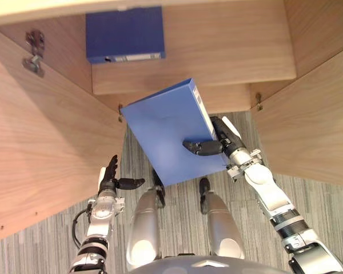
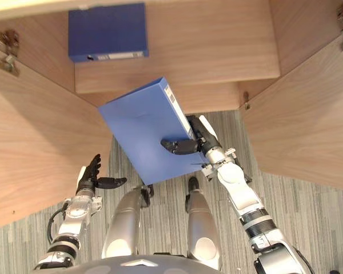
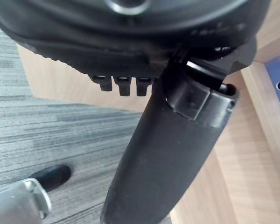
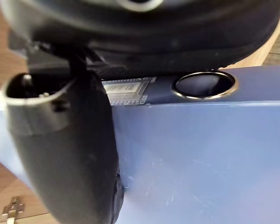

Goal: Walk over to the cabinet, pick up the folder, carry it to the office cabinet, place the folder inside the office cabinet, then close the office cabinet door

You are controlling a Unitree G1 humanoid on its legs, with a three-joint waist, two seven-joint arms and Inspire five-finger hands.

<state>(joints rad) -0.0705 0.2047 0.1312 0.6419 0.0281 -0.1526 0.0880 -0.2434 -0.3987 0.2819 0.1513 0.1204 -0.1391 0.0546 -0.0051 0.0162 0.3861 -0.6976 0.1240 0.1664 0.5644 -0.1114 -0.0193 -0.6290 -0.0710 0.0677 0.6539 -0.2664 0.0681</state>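
Risk first. I am watching the office cabinet [image 1: 228, 51] standing with both doors swung wide, the left door [image 1: 40, 148] and the right door [image 1: 308, 120] flanking the opening.

The folder [image 1: 166, 128] is hanging tilted in front of the shelf's front edge, above the carpet [image 1: 326, 194]. Its far corner is just reaching that edge.

The right hand [image 1: 219, 141] is gripping it near one end of the spine side, thumb curled over the top face and fingers underneath. I am judging that grip as off-centre: most of the cover is overhanging, so it could swing or slip out during the push in. The leading corner could also be catching the shelf's front edge or the left door.

Contents: the shelf is carrying a second blue folder [image 1: 124, 33], lying flat in the back left corner with its spine facing the front. A drift leftward risks a collision there; the right part of the shelf is looking bare.

The left hand [image 1: 108, 177] is hovering beside the left door, fingers straight, holding nothing.
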